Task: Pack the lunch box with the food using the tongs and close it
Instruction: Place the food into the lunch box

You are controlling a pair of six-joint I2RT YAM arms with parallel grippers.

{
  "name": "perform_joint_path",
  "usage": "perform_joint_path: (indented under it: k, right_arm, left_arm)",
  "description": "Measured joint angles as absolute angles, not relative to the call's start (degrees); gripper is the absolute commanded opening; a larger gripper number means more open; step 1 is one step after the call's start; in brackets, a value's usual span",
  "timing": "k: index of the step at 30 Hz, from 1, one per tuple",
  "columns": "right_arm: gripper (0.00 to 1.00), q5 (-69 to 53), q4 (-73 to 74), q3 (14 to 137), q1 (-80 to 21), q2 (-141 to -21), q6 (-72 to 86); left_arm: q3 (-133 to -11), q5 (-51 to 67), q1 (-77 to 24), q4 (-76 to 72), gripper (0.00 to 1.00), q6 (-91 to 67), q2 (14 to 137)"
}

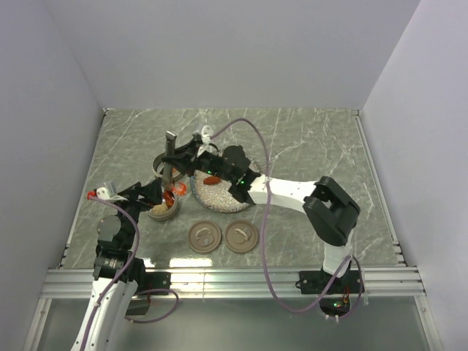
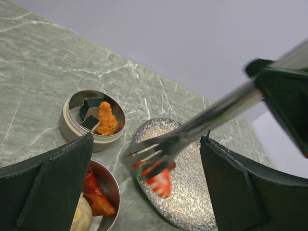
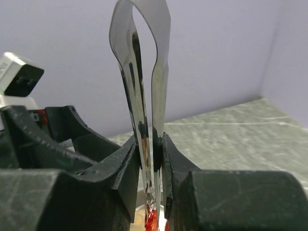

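Over the marble table [image 1: 314,146], right claw [image 3: 151,159] clamps the tongs [image 3: 144,72] above the round tins; left claw [image 2: 147,187] gapes wide.

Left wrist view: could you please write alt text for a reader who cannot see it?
Blurred metal tongs pinch a red food piece in front of a speckled grey plate. Behind them stands a round metal tin with an orange piece inside. The open dark fingers of the left gripper frame the view.

Left black two-finger gripper [image 2: 147,144] is hanging wide open just left of the speckled grey round plate [image 1: 214,198]. Right black two-finger gripper [image 3: 151,154] is reaching across the plate's far edge, pinching the slim dark-grey metal tongs [image 3: 161,82].
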State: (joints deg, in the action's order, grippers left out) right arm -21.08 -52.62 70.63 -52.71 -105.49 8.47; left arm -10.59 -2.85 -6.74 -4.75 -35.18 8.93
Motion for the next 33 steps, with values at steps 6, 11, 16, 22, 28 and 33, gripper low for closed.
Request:
perform_joint_path:
  k: [6, 11, 16, 22, 28, 33]
  right_arm:
    - [0.09, -20.8, -50.5, 78.9, -55.1, -113.6, 11.1]
    - [0.09, -20.6, -48.1, 82.5, -56.2, -118.1, 12.2]
    - [0.09, -20.5, -47.0, 84.3, -56.4, -120.0, 12.4]
    - [0.09, -20.6, -47.1, 85.8, -56.4, -121.8, 12.4]
    - [0.1, -20.7, -46.6, 86.0, -56.4, -122.4, 12.2]
    - [0.34, -20.7, -46.6, 86.0, -56.4, -122.4, 11.7]
  left_arm:
    - [-10.6, -2.8, -6.7, -4.4, 0.99, -35.2, 8.1]
    - [-10.6, -2.8, -6.7, -3.8, 0.99, -35.2, 7.8]
    - [-10.6, -2.7, -6.7, -3.4, 1.0, -35.2, 7.7]
    - [-10.6, -2.7, -6.7, -3.4, 1.0, -35.2, 7.7]
    - [-10.6, -2.6, -6.7, -3.4, 1.0, -35.2, 7.7]
    - [-10.6, -2.6, -6.7, -3.5, 0.99, -35.2, 7.7]
